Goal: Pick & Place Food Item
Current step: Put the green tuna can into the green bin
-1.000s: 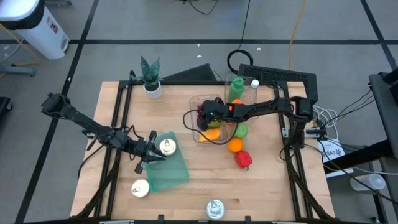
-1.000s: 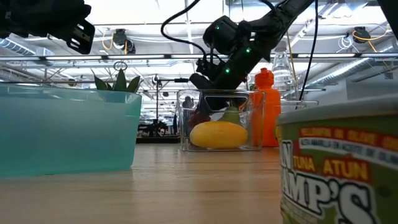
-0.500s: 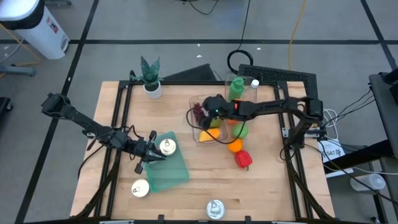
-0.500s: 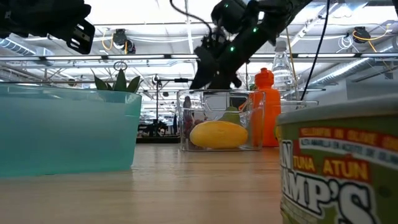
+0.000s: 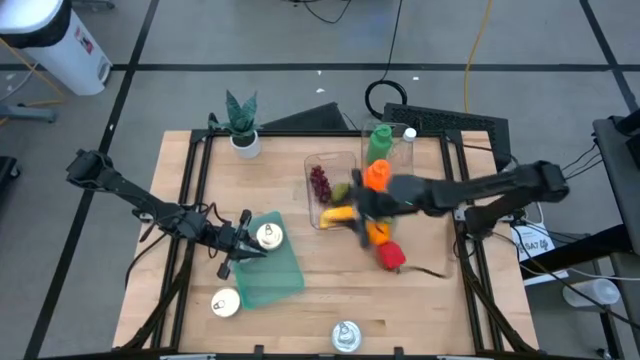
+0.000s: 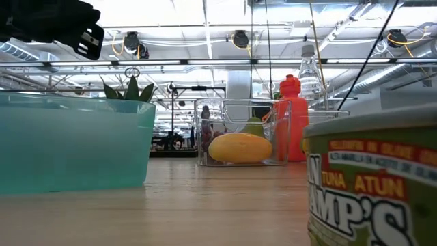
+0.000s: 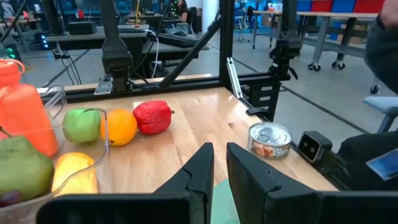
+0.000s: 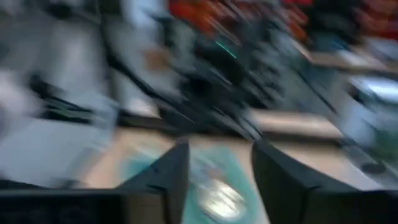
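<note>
A clear container (image 5: 325, 165) at mid-table holds purple grapes (image 5: 320, 182), a green fruit (image 7: 22, 168) and a yellow fruit (image 6: 239, 147). Beside it on the wood lie a green apple (image 7: 81, 124), an orange (image 5: 378, 233) and a red pepper (image 5: 392, 256). My right gripper (image 5: 362, 208) hangs blurred above the container's right side, open, with nothing between its fingers (image 8: 171, 177). My left gripper (image 5: 245, 250) is shut and hovers over the teal bin (image 5: 275, 270), next to a can (image 5: 268, 236) that stands in it.
An orange bottle (image 6: 289, 119) and a clear bottle (image 6: 308, 75) stand behind the container. A tuna can (image 5: 345, 337) sits at the near edge, another can (image 5: 226, 302) near the teal bin, and a potted plant (image 5: 241, 125) at the far left corner.
My right gripper has risen out of the clear container and moved toward the table's near side, leaving the low view. The grapes stay in the container. My left arm has kept still.
</note>
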